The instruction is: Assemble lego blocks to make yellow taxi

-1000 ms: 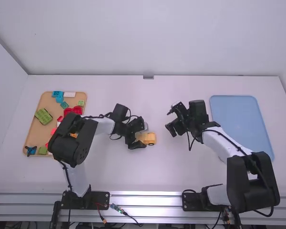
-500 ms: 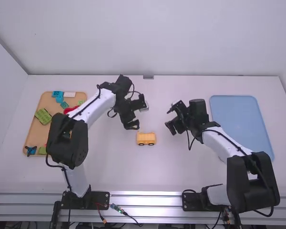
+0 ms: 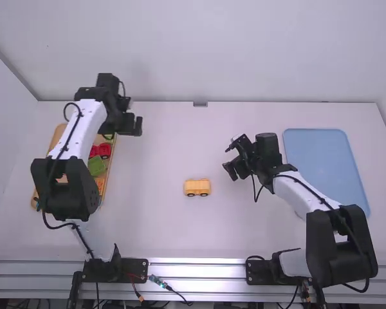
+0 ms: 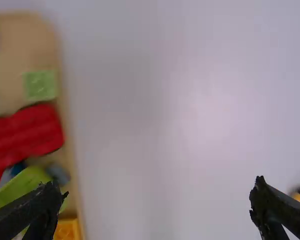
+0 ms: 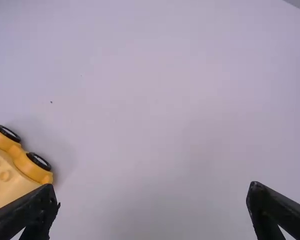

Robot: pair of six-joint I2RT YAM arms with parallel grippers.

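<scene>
Left tool and right tool both wide, empty. I'd square the left over the tray's orange block, then dip straight.

"What carries everything?"
"A white bench."
"What lies directly on it?"
"At the left, a tan tray, partly hidden. At the right, a pale blue tray with rounded corners."
"And between them?"
"A small yellow car on black wheels, upright, well apart from both trays, nearer the tan one."
</scene>
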